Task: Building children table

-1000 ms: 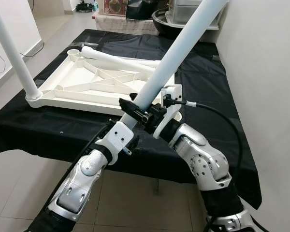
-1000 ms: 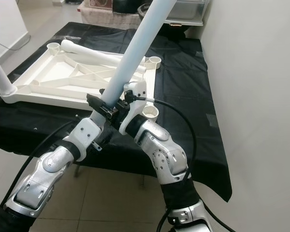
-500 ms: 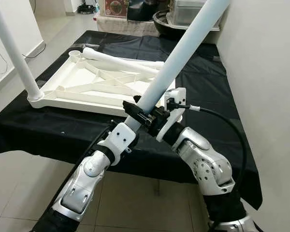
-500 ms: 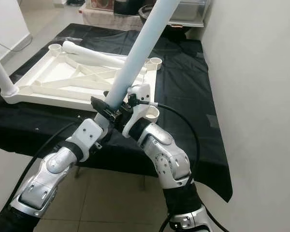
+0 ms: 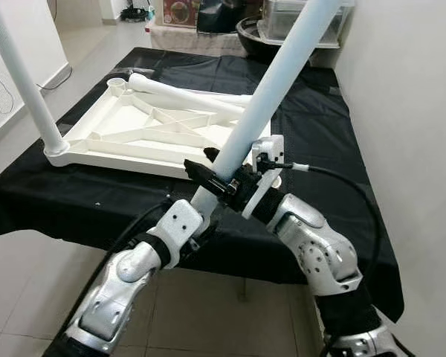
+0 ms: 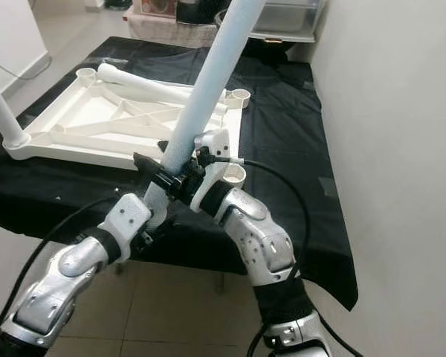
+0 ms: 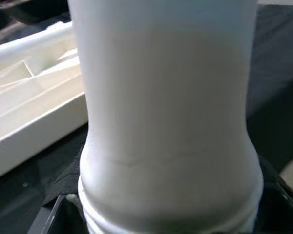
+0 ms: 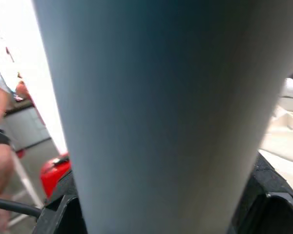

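Two robot hands hold one long white table leg (image 5: 271,89), which leans up and away over the near edge of the surface (image 5: 119,197). The right hand (image 5: 221,177) is closed around the leg above the left hand. The left hand (image 5: 195,210) has the leg's bottom end, and its fingers look closed on it, though the leg hides most of them. In the left wrist view the leg's ridged bottom end (image 7: 168,141) sits right at the camera, so it is hard to see more. A black cloth (image 5: 312,111) covers the surface. On it lies the white tabletop (image 5: 145,130), upside down, with crossed ribs showing. One leg (image 5: 22,82) stands up in its near left corner. Another white leg (image 5: 182,91) lies flat across the far side of the tabletop. A round socket (image 6: 238,94) is open at the far right corner.
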Controlling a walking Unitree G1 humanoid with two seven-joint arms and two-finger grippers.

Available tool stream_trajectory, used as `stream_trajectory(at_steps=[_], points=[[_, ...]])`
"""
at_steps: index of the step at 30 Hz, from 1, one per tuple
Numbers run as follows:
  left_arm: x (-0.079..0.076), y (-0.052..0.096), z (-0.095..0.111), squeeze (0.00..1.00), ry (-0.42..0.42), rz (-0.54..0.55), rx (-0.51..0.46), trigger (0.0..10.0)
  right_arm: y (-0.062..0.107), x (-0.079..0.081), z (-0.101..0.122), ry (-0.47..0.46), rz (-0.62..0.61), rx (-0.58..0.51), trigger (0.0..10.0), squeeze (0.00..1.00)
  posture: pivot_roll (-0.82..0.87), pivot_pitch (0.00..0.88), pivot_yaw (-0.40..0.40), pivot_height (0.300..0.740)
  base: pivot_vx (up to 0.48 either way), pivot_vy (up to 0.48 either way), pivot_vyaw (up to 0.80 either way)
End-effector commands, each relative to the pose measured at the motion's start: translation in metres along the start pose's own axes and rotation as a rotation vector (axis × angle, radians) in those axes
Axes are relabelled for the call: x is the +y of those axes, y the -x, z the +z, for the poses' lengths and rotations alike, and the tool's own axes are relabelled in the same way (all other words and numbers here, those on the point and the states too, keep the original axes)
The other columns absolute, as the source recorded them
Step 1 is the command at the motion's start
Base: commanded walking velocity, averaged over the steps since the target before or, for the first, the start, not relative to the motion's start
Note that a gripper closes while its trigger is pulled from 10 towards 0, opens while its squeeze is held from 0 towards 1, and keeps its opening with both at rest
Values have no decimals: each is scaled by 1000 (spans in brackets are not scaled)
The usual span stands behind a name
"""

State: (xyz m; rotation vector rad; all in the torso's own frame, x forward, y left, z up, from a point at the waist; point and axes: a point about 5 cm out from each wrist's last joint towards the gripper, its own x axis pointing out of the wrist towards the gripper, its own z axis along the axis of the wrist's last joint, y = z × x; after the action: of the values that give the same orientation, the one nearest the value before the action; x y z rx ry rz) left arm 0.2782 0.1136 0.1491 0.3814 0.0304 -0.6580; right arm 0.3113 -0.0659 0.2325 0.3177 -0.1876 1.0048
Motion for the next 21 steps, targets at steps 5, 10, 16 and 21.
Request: stream_trajectory(at_steps=[5, 10, 16, 21], points=[[-19, 8, 2, 0, 24, -175, -28, 10000, 1, -1, 8, -31, 69, -19, 10000, 0, 81, 107, -53, 740, 0, 0, 0], [-31, 20, -1, 0, 125, -316, -14, 10000, 6, 8, 9, -54, 218, 32, 10000, 0, 86, 111, -51, 740, 0, 0, 0], [-32, 26, -2, 0, 184, -379, -11, 10000, 11, 16, 4, -73, 322, 93, 10000, 0, 87, 113, -51, 740, 0, 0, 0], [-37, 28, -2, 0, 203, -409, -10, 10000, 12, 20, 3, -71, 350, 109, 10000, 0, 85, 115, -52, 740, 0, 0, 0]])
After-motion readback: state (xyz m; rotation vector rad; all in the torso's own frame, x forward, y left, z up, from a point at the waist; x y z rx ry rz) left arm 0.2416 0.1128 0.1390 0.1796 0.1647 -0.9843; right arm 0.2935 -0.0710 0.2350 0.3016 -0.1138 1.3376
